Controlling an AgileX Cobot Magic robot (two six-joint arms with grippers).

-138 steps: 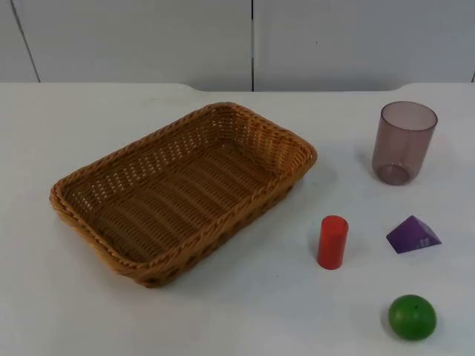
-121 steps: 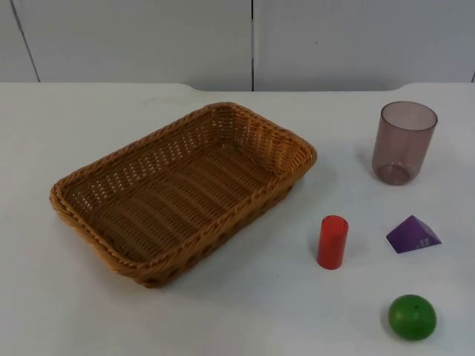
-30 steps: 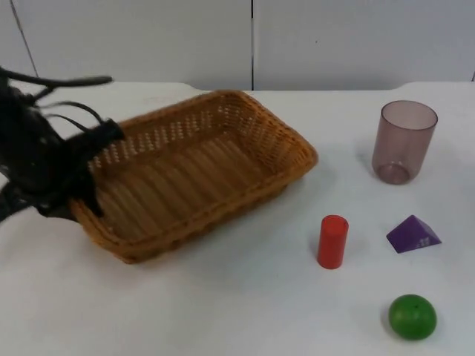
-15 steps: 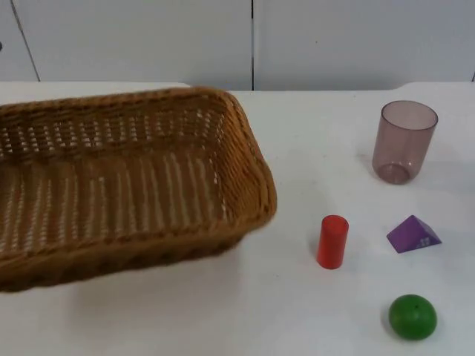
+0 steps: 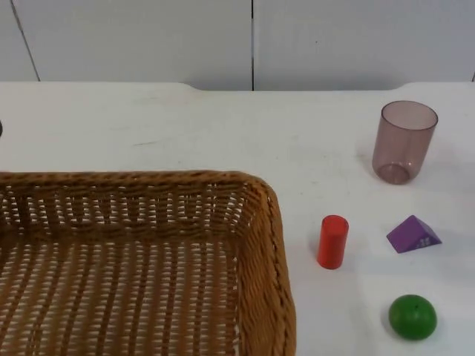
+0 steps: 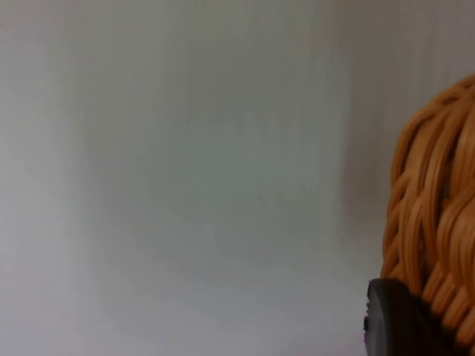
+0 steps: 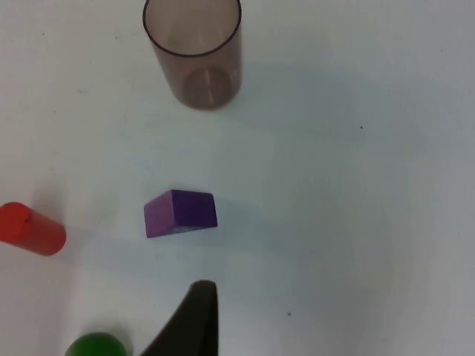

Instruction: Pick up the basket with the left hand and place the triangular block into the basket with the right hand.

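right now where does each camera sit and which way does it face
Top view: fixed above, looking down and forward at the woven wicker basket and white table.
Left wrist view: on the left arm, facing the basket rim; black fingertip.
Right wrist view: above the purple triangular block; black fingertip.
Shared: block, translucent cup.

A robot test lab: a bare white table top (image 5: 223,126) against a grey partition wall (image 5: 148,41), set with simple coloured practice blocks

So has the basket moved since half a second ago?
Yes. The basket has shifted toward the camera and lower in the top view, further from the grey wall, while the red cylinder stayed put.
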